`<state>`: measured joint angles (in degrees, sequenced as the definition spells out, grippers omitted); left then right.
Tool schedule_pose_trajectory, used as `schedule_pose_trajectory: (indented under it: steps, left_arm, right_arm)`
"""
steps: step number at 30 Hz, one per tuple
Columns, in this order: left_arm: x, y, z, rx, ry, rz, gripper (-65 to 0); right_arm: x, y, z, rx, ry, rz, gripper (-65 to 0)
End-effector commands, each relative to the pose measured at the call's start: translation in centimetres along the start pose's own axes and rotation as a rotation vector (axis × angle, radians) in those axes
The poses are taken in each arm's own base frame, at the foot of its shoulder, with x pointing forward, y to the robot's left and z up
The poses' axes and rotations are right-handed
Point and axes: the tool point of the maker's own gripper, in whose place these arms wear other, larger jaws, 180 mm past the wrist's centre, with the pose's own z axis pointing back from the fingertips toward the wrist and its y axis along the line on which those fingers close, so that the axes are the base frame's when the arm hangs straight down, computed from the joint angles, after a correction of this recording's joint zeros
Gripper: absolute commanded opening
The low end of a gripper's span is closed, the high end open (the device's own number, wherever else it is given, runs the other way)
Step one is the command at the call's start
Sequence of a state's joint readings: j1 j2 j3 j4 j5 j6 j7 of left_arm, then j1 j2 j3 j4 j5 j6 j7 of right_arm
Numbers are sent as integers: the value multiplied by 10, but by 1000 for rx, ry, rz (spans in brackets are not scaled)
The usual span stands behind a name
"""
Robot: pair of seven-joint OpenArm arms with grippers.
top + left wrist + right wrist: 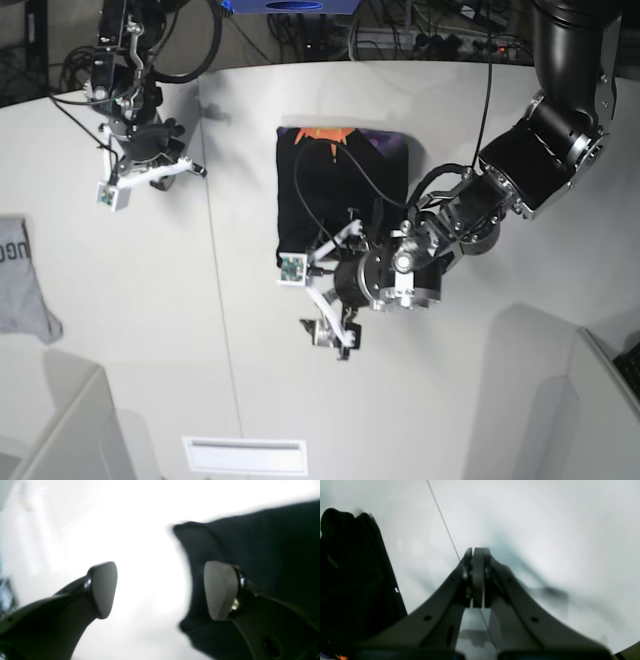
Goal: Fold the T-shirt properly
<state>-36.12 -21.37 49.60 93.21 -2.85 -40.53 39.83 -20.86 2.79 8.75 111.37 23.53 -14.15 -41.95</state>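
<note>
Garment: the large black cloth T-shirt (340, 195) is laid in a compact rectangular packet near the middle of the white tabletop (480, 400), with a strip of its orange and purple print exposed along the far edge
Left tool: the left tool (160, 590) is held with its grey pads (220, 590) set wide apart and nothing between them; it is placed at the near edge of the packet, with the black cloth seen just beside one pad
Right tool: the right tool (478, 577) is shut with its pads pressed together and nothing gripped; it is raised over bare tabletop, well apart to the left of the garment
Other item: a small grey garment with dark lettering (22, 280) is left at the far left edge of the tabletop, apart from the work
Progress: the folding is judged to be nearly or fully done, since the cloth is gathered into a tidy packet and is gripped by neither tool
Remaining: at most a little squaring of the edges and clearing of the arms is judged to be left
</note>
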Motion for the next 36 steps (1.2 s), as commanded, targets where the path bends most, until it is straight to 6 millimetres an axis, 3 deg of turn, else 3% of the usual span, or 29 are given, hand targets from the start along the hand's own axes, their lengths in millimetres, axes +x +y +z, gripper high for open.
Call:
schedule_pose_trajectory:
  steps: [1, 2, 4, 8, 13, 20, 22, 28, 31, 36]
  left_arm:
    - [5, 28, 16, 85, -28, 10, -135]
    - [6, 39, 25, 129, -45, 37, -148]
    - [0, 53, 48, 220, -81, 129, -258]
    - [-34, 39, 79, 320, -84, 312, -650]
    - [-65, -8, 99, 337, -48, 462, -650]
    - [-74, -65, 114, 340, -188, 601, -650]
    - [-83, -90, 118, 320, -171, 654, -650]
    - [-99, -187, 138, 206, -76, 826, -650]
    - [-96, -232, 151, 162, -53, 927, -650]
    - [-87, -301, 171, 96, -22, 1106, -650]
  right_arm:
    - [9, 1, 3, 4, -36, 9, -650]
    - [10, 1, 4, 4, -42, 10, -650]
    - [8, -2, 8, -1, -45, 19, -650]
    - [9, -16, 17, -25, -102, 60, -650]
    - [5, -28, 29, -19, -171, 210, -650]
    - [-18, -39, 51, 23, -201, 370, -650]
    - [-29, -48, 56, 18, -171, 401, -650]
    - [-73, -76, 82, 0, -22, 470, -650]
    - [-104, -81, 96, 15, 75, 495, -650]
    - [-173, -66, 118, 118, 307, 538, -650]
